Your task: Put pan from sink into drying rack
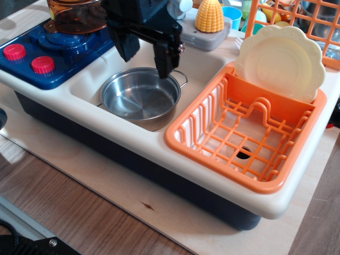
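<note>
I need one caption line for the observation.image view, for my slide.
Open gripper above the steel pan in the sink, beside the orange drying rack.

**Pan in sink, rack alongside**

Pan (140,96): small, round, shallow, shiny steel; upright, empty, flat on sink floor; thin wire loop handle visible at far right rim. Sink (85,87): cream-white basin, rounded corners, mostly filled by pan. Drying rack (241,139): bright orange lattice basket, slotted sides, upright dividers; seated just right of sink in neighbouring cream compartment; floor bare, cream scalloped plate propped at far end.
</note>
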Controlling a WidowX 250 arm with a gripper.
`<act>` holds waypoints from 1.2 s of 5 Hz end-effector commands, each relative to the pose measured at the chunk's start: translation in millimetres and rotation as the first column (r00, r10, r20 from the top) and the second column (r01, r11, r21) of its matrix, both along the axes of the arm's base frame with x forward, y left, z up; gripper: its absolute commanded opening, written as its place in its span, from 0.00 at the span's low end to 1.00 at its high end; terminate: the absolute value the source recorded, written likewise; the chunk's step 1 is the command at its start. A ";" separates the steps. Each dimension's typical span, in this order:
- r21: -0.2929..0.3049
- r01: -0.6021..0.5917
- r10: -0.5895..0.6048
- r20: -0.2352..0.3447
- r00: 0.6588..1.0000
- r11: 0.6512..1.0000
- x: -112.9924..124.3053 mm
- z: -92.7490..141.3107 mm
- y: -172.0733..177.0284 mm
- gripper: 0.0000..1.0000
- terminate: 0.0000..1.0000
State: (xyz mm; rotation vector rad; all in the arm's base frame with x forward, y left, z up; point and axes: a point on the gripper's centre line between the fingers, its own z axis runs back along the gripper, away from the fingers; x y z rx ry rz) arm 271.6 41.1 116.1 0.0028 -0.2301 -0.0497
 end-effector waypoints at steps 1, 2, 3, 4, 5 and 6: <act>-0.010 0.030 -0.030 0.051 0.998 0.999 2.7 -13.2 -19.7 1.00 0.00; -0.020 -0.003 0.004 0.068 0.998 1.000 1.6 -21.3 -32.0 1.00 0.00; -0.045 0.002 0.001 0.079 0.997 0.999 -3.0 -27.1 -37.6 1.00 0.00; -0.069 0.001 0.005 0.080 0.997 0.998 -6.1 -39.2 -44.6 1.00 0.00; -0.073 -0.014 0.020 0.071 0.997 0.997 -9.1 -49.2 -48.6 1.00 0.00; -0.099 -0.016 0.023 0.071 0.997 0.995 -9.6 -58.5 -42.7 1.00 0.00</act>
